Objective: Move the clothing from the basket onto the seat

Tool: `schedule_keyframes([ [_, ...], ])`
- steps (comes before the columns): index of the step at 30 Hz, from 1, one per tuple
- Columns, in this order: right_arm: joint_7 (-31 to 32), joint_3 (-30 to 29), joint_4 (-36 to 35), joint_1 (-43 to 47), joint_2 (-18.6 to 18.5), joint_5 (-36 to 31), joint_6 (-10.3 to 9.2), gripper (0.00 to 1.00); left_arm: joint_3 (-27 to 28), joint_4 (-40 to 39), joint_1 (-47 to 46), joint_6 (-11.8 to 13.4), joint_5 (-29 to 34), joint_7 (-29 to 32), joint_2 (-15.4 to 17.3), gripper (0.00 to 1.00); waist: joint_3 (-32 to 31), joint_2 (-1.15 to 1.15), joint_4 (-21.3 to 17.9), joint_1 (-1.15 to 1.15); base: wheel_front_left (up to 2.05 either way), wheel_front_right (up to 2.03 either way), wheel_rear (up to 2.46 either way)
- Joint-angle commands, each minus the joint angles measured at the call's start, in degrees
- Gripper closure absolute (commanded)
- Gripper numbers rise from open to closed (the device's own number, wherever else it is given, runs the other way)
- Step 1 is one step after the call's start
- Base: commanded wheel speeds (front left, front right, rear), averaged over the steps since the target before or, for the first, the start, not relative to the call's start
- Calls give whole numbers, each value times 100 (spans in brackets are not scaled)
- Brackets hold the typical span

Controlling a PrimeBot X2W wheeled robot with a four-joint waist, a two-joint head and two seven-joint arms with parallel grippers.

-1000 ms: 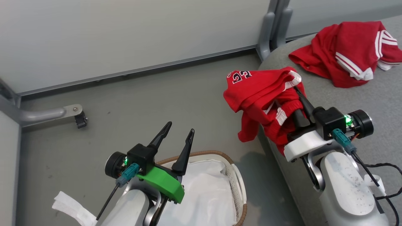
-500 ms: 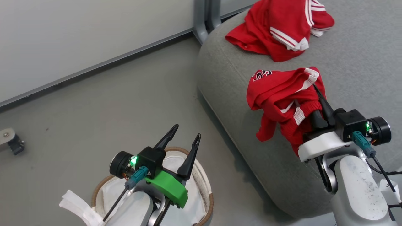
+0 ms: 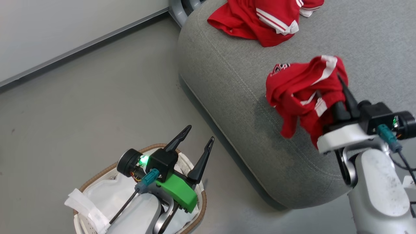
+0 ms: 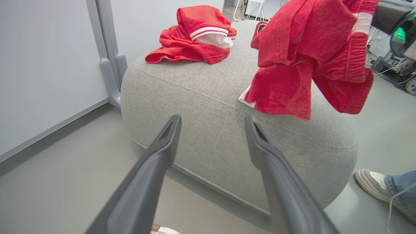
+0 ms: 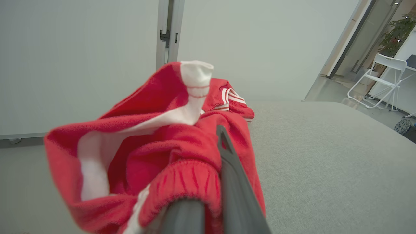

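Nearest, the left fingers [image 3: 199, 162] stand apart above the basket [image 3: 97, 177], white liner inside. Beyond, the right fingers [image 3: 346, 94] are clamped on one red garment [image 3: 299, 87], which hangs down from them over the seat [image 3: 234, 97] near its front edge. The other red garment [image 3: 247, 19] lies at the seat's far edge

The left pincer [image 3: 201, 132] has two long, dark, tapering fingers [image 3: 203, 159] on a black block [image 3: 164, 161] with a green light [image 3: 142, 160], above a bright green mount [image 3: 177, 191]. The right pincer [image 3: 336, 91] has a white mount [image 3: 344, 139]. Each wrist carries a teal connector [image 3: 150, 178] and thin black cable [image 3: 123, 206]. The pale right forearm [image 3: 380, 188] shows dark flecks, perhaps scuffs.
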Motion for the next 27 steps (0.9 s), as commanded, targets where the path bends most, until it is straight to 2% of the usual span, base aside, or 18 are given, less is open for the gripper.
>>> schedule_keyframes([
  [1,-13,-98,-69,-271,-17,-58,-8,100,-15,-35,-122,-26,64,0,68,0,172,0,165,0,0,0,0],
  [5,-13,-524,-146,-1046,-31,-380,-8,100,-131,-142,-273,-26,95,0,104,0,431,0,403,0,0,0,0],
  [10,-12,-976,-55,-2149,-459,-702,-8,100,-241,-290,-483,-26,133,0,115,0,794,0,796,0,0,0,0],
  [15,-13,-1255,438,-3232,-1265,-868,-9,100,-421,-423,-670,-26,216,0,105,0,1238,0,1247,0,0,0,0],
  [20,-11,-1573,1167,-3915,-2103,-881,-9,100,-559,-505,-863,-24,313,0,46,0,1687,0,1678,0,0,0,0],
  [23,-11,-1777,1635,-4076,-2418,-848,-9,100,-558,-567,-971,-24,378,0,37,0,1951,0,1874,0,0,0,0],
  [27,-12,-1900,2012,-3985,-2558,-985,-8,100,-529,-626,-1067,-24,446,1,14,0,2232,0,2009,0,0,0,0],
])
